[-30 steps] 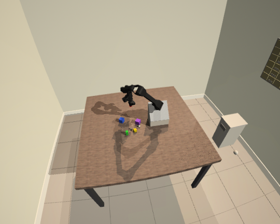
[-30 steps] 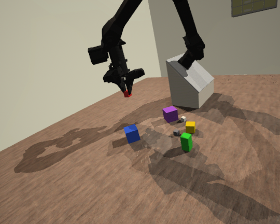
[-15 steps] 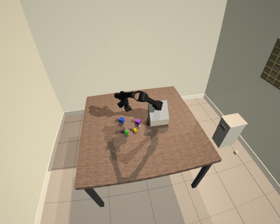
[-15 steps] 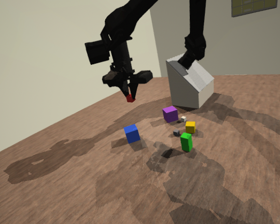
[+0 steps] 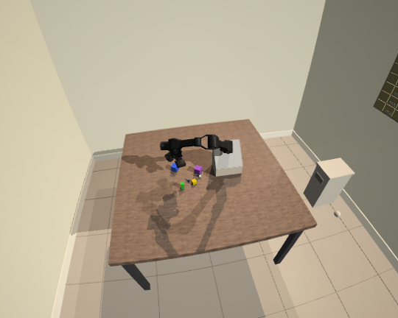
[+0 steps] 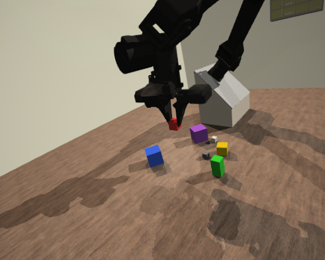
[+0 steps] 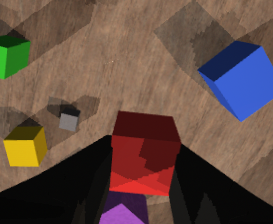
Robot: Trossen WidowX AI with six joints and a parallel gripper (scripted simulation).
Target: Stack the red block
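My gripper (image 6: pixel 175 121) (image 7: pixel 141 148) is shut on the red block (image 6: pixel 174 124) (image 7: pixel 143 162) and holds it in the air, well above the table. In the top view the red block is hidden by the arm. The green tower (image 5: pixel 182 185) (image 6: pixel 217 166) (image 7: pixel 8 57) stands upright on the table with nothing on its top. In the exterior view it is to the right of the gripper and lower; in the wrist view it is at the upper left, away from the held block.
A blue block (image 5: pixel 175 168) (image 6: pixel 154 156) (image 7: pixel 249 82), a purple block (image 5: pixel 197 169) (image 6: pixel 198 133) (image 7: pixel 123 212) and a yellow block (image 5: pixel 194 182) (image 6: pixel 222 148) (image 7: pixel 26 147) lie on the table. A small grey cube (image 6: pixel 206 155) (image 7: pixel 69 121) lies between the yellow block and green tower. A small white cube (image 6: pixel 214 139) is beside the purple block.
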